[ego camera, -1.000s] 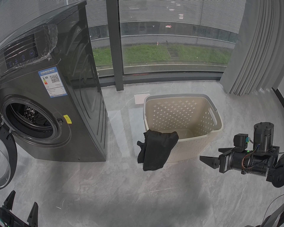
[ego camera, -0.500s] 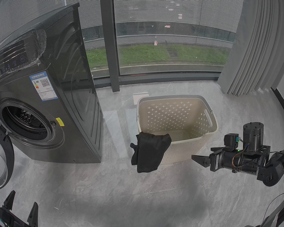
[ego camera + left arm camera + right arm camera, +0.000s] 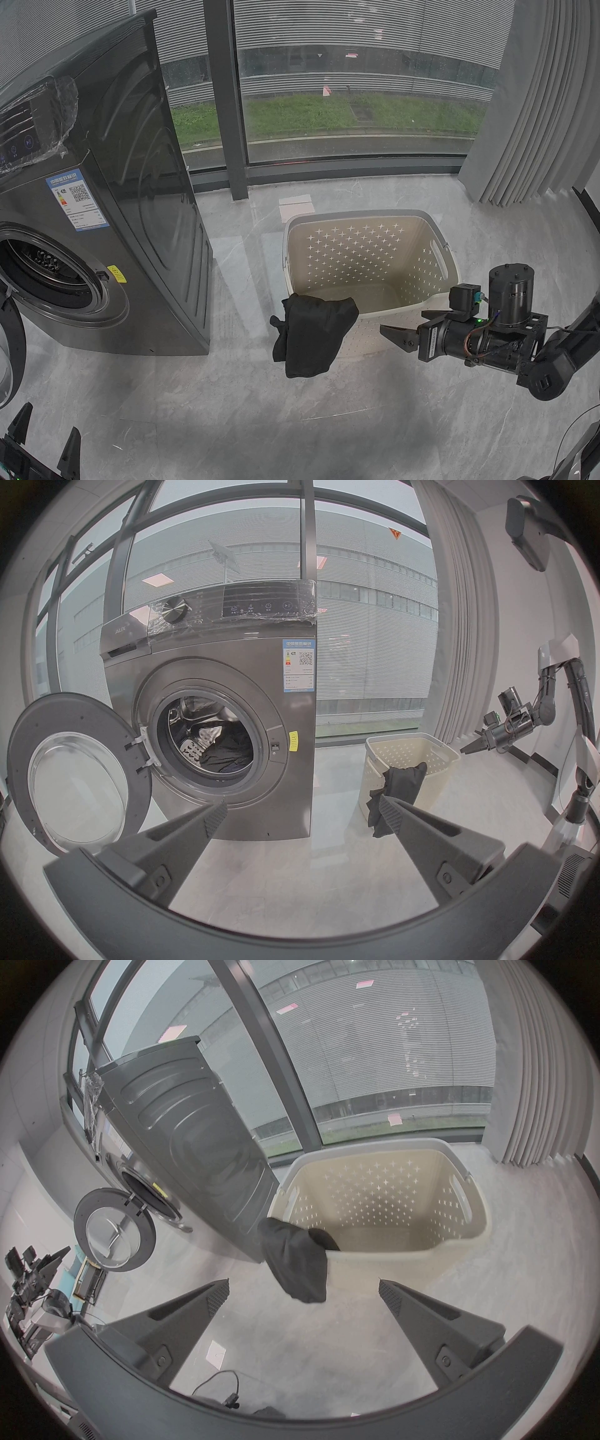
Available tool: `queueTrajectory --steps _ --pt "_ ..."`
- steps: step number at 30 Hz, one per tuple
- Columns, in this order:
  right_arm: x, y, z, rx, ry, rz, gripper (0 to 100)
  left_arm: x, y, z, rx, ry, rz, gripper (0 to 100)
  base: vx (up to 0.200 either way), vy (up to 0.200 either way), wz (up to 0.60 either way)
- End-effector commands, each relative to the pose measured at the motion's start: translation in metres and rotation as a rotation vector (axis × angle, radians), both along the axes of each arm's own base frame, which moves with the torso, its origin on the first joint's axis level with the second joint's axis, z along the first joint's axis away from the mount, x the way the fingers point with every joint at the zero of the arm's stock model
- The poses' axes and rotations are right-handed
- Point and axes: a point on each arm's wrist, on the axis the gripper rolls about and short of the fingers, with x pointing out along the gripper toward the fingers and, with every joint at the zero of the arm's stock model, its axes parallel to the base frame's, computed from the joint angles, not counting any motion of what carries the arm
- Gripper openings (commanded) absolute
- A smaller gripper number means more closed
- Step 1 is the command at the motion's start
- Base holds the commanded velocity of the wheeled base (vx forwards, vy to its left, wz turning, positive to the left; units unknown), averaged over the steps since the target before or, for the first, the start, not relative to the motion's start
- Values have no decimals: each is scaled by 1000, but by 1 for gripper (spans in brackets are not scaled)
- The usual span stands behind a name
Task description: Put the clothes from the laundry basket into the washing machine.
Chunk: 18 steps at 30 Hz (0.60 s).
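Note:
A beige laundry basket (image 3: 356, 214) stands on the floor by the window. A black garment (image 3: 312, 334) hangs over its near left corner, mostly outside. To the left is the grey washing machine (image 3: 125, 206), its round door (image 3: 78, 774) swung open. Dark clothes (image 3: 225, 752) lie in the drum. My right gripper (image 3: 403, 322) is open, level with the basket's near wall and a short way right of the garment (image 3: 297, 1260). My left gripper (image 3: 44, 437) hangs open low at the near left, facing the machine (image 3: 250, 642).
A grey curtain (image 3: 537, 94) hangs at the far right. A dark window post (image 3: 222, 94) rises behind the basket. A white sheet (image 3: 297, 206) lies on the floor beyond the basket. Bare grey floor (image 3: 250, 406) spreads between me and the basket.
The head view has shifted, sliding the machine leftward in the picture. My right gripper has moved left along the basket's near wall, closer to the black garment. The left gripper has moved along with the head view.

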Motion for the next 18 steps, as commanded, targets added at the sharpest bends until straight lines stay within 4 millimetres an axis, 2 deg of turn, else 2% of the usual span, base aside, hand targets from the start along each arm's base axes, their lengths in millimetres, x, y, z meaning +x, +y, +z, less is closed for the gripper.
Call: queueTrajectory --steps 1,4,8,14,18 --pt "19 12 -25 -12 17 4 100 0 0 -5 -1 4 1 100 0 0 0" --pt "31 19 -31 -7 7 5 100 0 0 -5 -2 4 1 100 0 0 0" --pt "35 31 -37 -6 12 32 100 0 0 -5 -4 3 1 100 0 0 0" --pt "57 50 -43 12 -9 42 100 0 0 -5 -10 4 2 100 0 0 0" --pt "58 56 -49 7 -2 54 100 0 0 -5 -16 3 4 100 0 0 0"
